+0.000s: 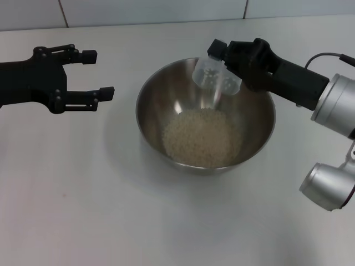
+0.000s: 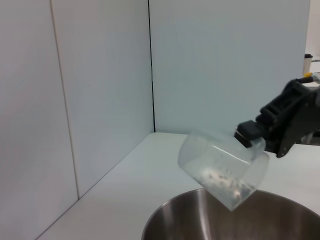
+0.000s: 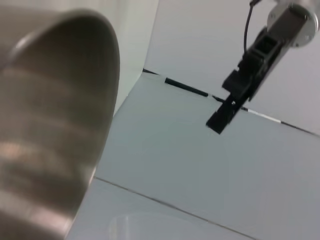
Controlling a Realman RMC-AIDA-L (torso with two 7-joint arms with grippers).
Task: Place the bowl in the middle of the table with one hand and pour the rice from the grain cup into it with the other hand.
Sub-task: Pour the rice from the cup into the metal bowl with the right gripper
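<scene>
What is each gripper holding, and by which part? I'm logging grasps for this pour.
The right gripper holds the grain cup by its rim, tipped mouth-down over the bowl. The left gripper is open and empty.

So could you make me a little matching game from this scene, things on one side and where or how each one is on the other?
Things:
1. rice
2. grain cup
3. left gripper
4. bowl

States:
A. open and empty, beside the bowl
B. tipped over the bowl's far rim, held by the right gripper
C. standing on the white table
D. heaped in the bottom of the bowl

Pairs: 1-D, 2-B, 3-A, 4-C
</scene>
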